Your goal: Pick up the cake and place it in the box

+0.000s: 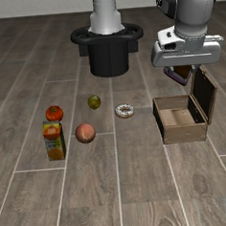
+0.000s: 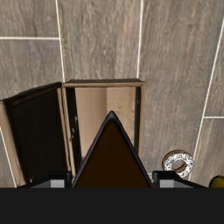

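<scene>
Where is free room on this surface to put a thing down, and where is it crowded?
Free: the wide bare strip forward of the carton, peach and box. Narrow: the gap between donut and box. Crowded: around the carton, with the red fruit, peach and green fruit close by. The gripper holds the cake over the box.

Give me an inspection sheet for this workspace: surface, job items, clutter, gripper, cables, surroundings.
Surface: grey-brown wood-plank floor, flat.
Job's things: dark brown wedge-shaped cake slice held above the open brown wooden box, whose lid is swung back.
Clutter: red round tomato-like item, orange juice carton, olive-green round fruit, pinkish peach and pale ring-shaped pastry, all on the exterior view's left of the box.
Grippers: gripper shut on the cake slice, over the box.
Cables: nothing seen.
Surroundings: black robot pedestal.
</scene>
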### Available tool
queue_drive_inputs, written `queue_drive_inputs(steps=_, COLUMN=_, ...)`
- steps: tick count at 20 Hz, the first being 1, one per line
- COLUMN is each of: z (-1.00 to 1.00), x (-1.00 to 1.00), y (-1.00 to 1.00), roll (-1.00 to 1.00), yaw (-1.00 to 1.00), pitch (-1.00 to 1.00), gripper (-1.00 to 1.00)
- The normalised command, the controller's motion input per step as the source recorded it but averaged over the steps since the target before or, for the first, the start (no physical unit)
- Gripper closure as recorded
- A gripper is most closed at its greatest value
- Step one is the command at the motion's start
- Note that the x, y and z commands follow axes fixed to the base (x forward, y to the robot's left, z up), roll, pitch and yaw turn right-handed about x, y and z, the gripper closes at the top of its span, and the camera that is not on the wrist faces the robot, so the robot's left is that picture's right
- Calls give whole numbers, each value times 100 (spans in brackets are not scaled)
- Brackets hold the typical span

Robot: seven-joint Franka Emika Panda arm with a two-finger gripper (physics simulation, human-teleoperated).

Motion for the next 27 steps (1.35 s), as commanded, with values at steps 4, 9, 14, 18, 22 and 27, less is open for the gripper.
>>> queue_drive_inputs(steps=4, z=0, x=-100, y=0, roll=0, yaw=0, pitch=0, gripper=100)
queue_drive_inputs(steps=9, z=-80, x=-20, y=0, roll=0, yaw=0, pitch=0, gripper=100)
queue_drive_inputs(steps=14, z=-100, x=0, y=0, roll=0, yaw=0, pitch=0, gripper=100)
queue_drive_inputs(steps=18, z=0, x=0, y=0, roll=0, yaw=0, pitch=0, gripper=-100)
queue_drive_inputs(steps=22, z=0, x=0, y=0, roll=0, yaw=0, pitch=0, gripper=-100)
queue_drive_inputs(steps=27, z=0, x=0, y=0, roll=0, yaw=0, pitch=0, gripper=-100)
